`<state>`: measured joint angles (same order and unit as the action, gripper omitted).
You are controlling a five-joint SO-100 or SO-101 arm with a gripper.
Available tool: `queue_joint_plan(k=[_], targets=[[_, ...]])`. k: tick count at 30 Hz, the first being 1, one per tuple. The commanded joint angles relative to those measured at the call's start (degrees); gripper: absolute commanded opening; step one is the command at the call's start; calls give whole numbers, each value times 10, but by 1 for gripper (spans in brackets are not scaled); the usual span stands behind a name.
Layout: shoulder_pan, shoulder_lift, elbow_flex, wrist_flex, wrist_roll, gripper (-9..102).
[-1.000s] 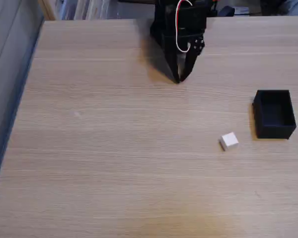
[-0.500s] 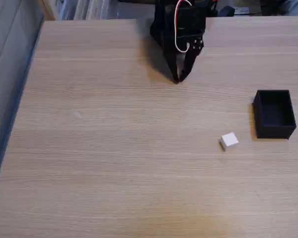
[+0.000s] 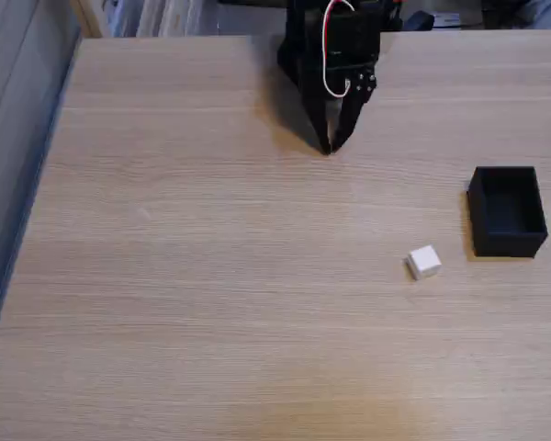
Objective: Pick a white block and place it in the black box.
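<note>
I am looking down at a pale wood-grain counter (image 3: 211,276) in the fixed view. My arm, black with a looping red and white wire, sits at the far edge near the top centre. Its pincer (image 3: 329,147) points down toward the wood, the two dark fingers drawn together into a narrow point with no gap I can make out between the tips. It is clenched and holds nothing.

The block (image 3: 424,261), a small white cube, rests on the counter toward the lower right, turned slightly askew to the grain. The box (image 3: 507,211), matte black and open on top, stands just to the right of the block and a little farther from me, with a clear strip of wood between the two. The box looks empty, though its dark interior is hard to read. Both lie well apart from the pincer, nearer the camera and to its right.

I judge the task to be at its very start: the approach step, with the block not yet reached. The next move, as I see it, calls for spreading the fingers, swinging the arm rightward and reaching out over the counter until the pincer hangs above the block, then turning the wrist so the fingers line up with two flat faces of the skewed cube before lowering around it.
</note>
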<state>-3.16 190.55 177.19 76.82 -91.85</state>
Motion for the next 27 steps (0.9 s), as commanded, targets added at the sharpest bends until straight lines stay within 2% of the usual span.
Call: queue_joint_plan(k=[1, 6, 11, 14, 17, 27], targets=[[4, -4, -3, 3, -14, 0], [-17, -91, -76, -34, 3, 0], [-54, -244, -193, -79, 37, 2], [-76, -347, -276, -83, 66, 6], [-99, -439, -347, -83, 79, 17], [-121, -632, -442, -153, 119, 25]])
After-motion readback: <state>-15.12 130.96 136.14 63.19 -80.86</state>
